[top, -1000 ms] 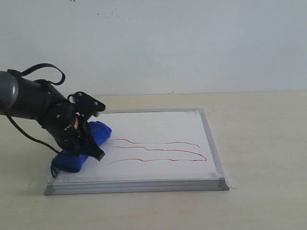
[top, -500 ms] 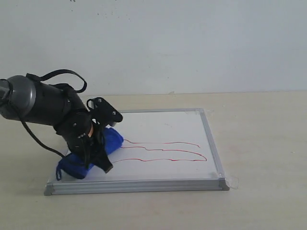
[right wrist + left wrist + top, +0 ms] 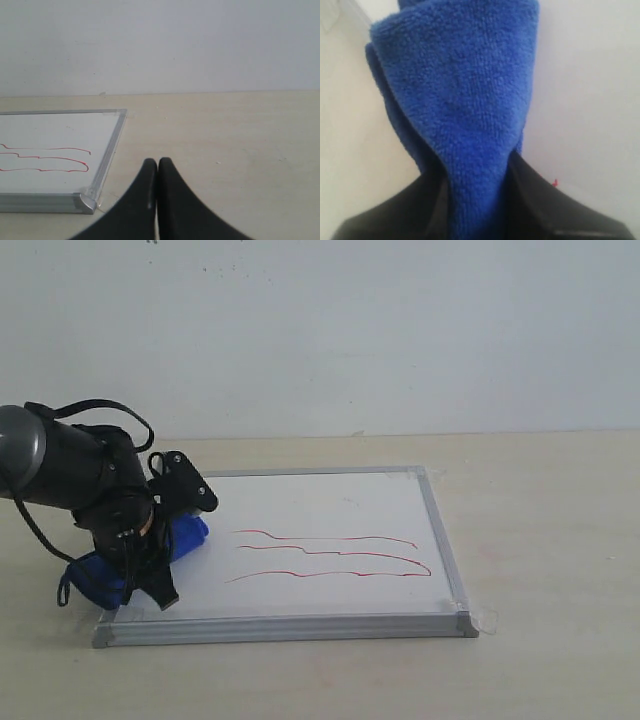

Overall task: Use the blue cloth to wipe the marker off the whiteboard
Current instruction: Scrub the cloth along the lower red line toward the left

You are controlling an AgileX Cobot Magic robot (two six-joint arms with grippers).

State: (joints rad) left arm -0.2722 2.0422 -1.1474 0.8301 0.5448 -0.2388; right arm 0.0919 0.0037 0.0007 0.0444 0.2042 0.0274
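Observation:
The whiteboard [image 3: 330,502] lies flat on the table, silver frame all round. Three red wavy marker lines [image 3: 330,556] cross its middle and right part; they also show in the right wrist view as marker lines [image 3: 45,159] on the whiteboard [image 3: 50,131]. My left gripper [image 3: 150,545] is shut on the blue cloth [image 3: 120,565], which rests over the board's near-left edge, left of the lines' ends. Close up, the blue cloth [image 3: 465,100] fills the left wrist view, pinched between black fingers [image 3: 530,200]. My right gripper [image 3: 158,162] is shut and holds nothing, off the board's right side.
The beige table [image 3: 540,540] extends right of and in front of the board. A plain white wall [image 3: 320,330] stands behind. The board's near-right grey corner piece [image 3: 86,202] lies close to my right gripper.
My left gripper swept right with the cloth to the lines' left ends, then pulled back left to the board's left edge. The red lines look unchanged.

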